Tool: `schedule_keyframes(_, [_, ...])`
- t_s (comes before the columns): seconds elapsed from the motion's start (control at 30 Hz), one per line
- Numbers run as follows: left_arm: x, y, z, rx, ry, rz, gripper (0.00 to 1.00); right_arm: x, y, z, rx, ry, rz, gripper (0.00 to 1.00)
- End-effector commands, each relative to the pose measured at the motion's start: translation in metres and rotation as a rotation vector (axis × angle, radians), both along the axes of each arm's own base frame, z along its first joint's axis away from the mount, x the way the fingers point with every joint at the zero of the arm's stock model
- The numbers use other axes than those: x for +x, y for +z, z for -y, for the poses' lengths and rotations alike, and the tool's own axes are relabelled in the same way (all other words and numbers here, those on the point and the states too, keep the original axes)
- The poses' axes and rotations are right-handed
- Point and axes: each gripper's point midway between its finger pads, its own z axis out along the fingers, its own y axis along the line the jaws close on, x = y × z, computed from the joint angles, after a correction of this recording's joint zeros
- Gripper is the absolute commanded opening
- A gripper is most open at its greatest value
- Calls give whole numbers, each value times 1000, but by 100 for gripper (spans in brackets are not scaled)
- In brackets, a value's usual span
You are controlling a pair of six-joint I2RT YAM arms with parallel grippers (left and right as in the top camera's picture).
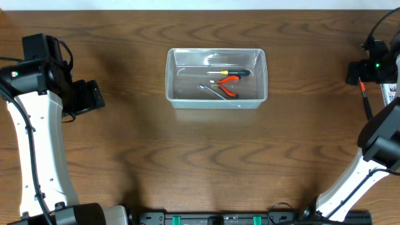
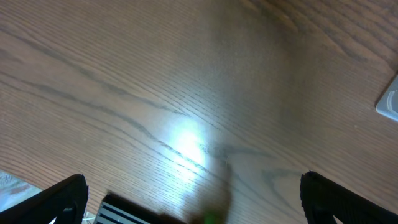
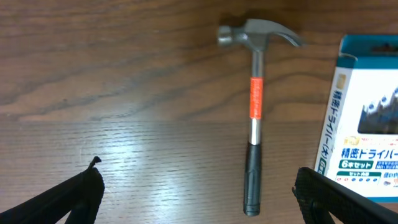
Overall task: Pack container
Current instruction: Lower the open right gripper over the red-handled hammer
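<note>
Top view first: the container (image 1: 216, 78) sits on the table (image 1: 200, 162) toward the far side, about in the middle between the two arms. Inside it I can make out pliers (image 1: 229, 85) with orange handles, a screwdriver (image 1: 234, 73) lying just beyond them, and a small silver tool (image 1: 211, 90) beside the pliers, too tiny to say what it is. The left arm (image 1: 28, 137) is over at the left edge, well apart from the container, and the right arm (image 1: 375, 137) is way out at the right edge. Left wrist cam: mostly bare wood with a bright glare spot. The left gripper (image 2: 193, 190) is spread wide, one finger in each bottom corner and nothing between them. A corner of the container just peeks in at the right edge. Right wrist cam: the right gripper (image 3: 199, 183) is wide apart too and holds nothing. A hammer (image 3: 255, 124) lies flat on the wood, head away from the camera, with an orange band on the shaft and a black grip. Just beside it on the right is a blue-and-white box (image 3: 367, 118), not touching it.
</note>
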Motion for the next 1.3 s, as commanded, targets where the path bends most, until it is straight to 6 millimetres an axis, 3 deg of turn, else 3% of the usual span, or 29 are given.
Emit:
schedule_keyframes(0.0, [1,9,-2,7,10,28,98,-9,-3,15,4,-75,-4,99])
schedule_keyframes(0.53, [1,9,-2,7,10,28,98,-12,-46,23,38,-61,-65,99])
schedule_keyframes(1.27, [1,9,-2,7,10,28,98,27,-42,28,-34,-50,62,99])
